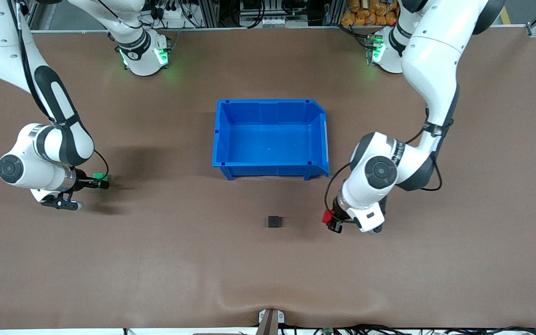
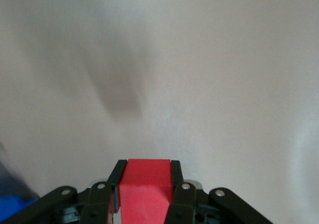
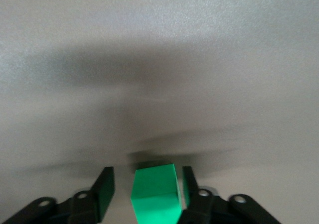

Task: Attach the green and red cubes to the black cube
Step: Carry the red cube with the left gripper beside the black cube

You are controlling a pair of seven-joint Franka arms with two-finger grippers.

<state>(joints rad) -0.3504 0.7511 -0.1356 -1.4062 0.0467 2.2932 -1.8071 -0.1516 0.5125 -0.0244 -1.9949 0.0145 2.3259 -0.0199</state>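
The black cube (image 1: 274, 221) sits alone on the brown table, nearer the front camera than the blue bin. My left gripper (image 1: 332, 222) (image 2: 145, 165) is shut on the red cube (image 1: 327, 216) (image 2: 145, 184), well above the table a short way toward the left arm's end from the black cube. At the right arm's end of the table, my right gripper (image 1: 100, 180) (image 3: 147, 179) stands open around the green cube (image 1: 99, 176) (image 3: 155, 191). The cube rests on the table close against one finger, and a gap shows at the other.
A large blue plastic bin (image 1: 270, 104) stands open at the table's middle, nothing inside it. Both arm bases are along the table edge farthest from the front camera. Bare brown table lies between the black cube and the green cube.
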